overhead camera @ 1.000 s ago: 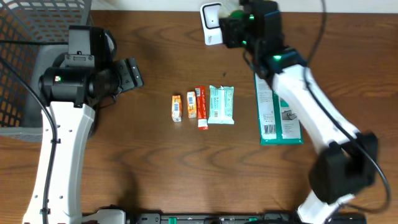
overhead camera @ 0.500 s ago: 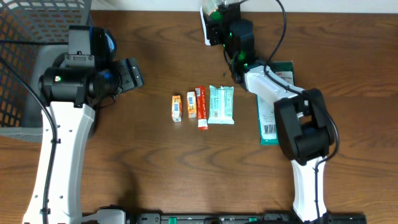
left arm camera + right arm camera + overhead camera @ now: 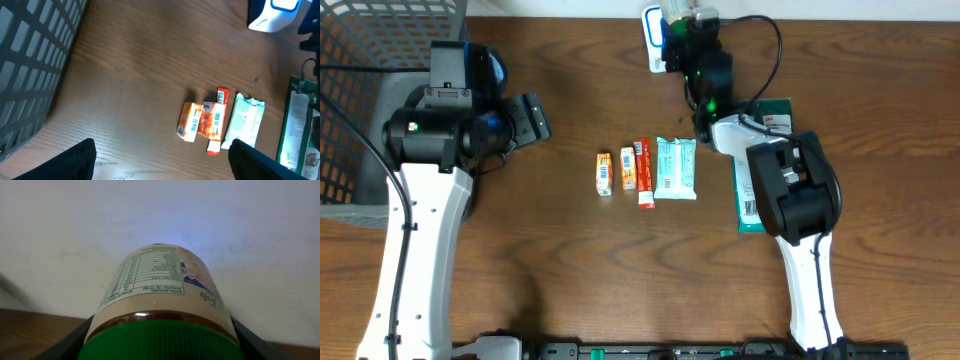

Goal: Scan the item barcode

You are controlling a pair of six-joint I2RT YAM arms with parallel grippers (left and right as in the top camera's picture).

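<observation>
At top centre, the right gripper [image 3: 682, 22] pinches a green-lidded jar [image 3: 160, 295], brown filling showing, beside the white scanner [image 3: 658, 40]. The left gripper [image 3: 161, 150] is spread wide. A mesh basket [image 3: 370, 40] sits upper left.

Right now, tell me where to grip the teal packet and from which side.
I'd take the teal packet across its narrow width at mid-length, straight down from above. It lies flat with its long axis pointing away from the robot. The red stick crowds its left edge, so seat that finger carefully. The side toward the green pouch is open.
</observation>
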